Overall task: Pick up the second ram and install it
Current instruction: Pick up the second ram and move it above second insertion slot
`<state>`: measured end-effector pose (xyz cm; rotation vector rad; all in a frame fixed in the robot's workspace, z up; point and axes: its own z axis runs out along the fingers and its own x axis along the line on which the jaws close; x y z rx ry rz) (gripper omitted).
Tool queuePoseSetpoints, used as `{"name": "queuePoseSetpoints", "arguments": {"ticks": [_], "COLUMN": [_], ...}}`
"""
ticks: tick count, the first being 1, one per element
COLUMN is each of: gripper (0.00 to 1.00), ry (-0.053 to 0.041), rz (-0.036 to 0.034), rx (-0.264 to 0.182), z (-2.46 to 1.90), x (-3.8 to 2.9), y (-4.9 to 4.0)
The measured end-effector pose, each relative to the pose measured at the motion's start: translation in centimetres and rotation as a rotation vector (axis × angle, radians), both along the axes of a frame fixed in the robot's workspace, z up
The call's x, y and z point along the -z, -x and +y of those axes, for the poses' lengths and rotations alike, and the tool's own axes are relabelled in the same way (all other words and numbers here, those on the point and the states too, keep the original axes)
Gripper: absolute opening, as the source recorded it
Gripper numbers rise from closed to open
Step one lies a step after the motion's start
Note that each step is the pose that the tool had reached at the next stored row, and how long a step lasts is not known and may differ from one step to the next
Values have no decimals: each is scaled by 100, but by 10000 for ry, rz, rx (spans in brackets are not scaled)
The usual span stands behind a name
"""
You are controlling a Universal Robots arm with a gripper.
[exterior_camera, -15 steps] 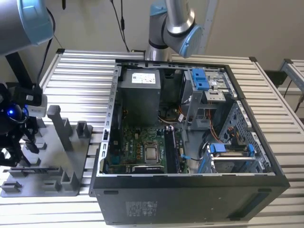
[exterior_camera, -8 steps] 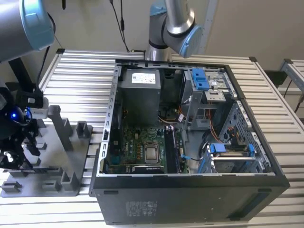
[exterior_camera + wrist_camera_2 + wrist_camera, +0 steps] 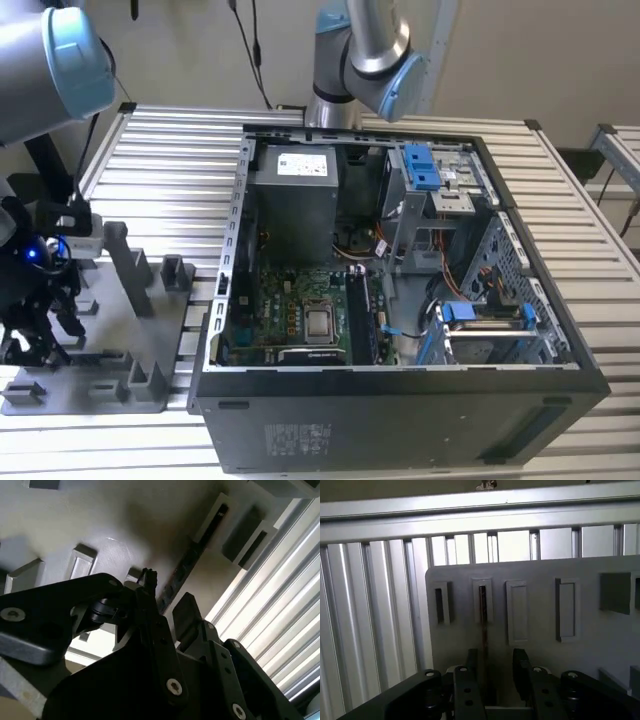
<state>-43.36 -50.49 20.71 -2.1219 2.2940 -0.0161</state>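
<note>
**Jaws spread around the second ram in its holder slot**

At the exterior view's left, the gripper hangs over the grey holder tray. In both wrist views the second ram stands on its edge in a narrow slot, between the spread fingers and nearer to one of them; nothing is pinched yet. I judge the stick to be light, stiff and thin, with delicate chips and contacts, so the hold should be on its two flat faces near the top edge, and the lift straight up. The holder blocks stand just beside it, so side room is small. Further right come the ribbed table and the open computer case, whose walls and drive cage crowd the motherboard.
</note>
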Motion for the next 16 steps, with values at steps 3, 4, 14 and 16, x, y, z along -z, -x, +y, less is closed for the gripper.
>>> {"name": "queuePoseSetpoints", "arguments": {"ticks": [3,4,14,16], "gripper": [42,42,42,42], "ry": [0,-1,1,0], "rz": [-13,-14,-62,-71], "rx": [-53,-64,-105,-105], "z": [-19,-20,-26,-26], "x": [23,28,97,105], "y": [0,1,3,5]}}
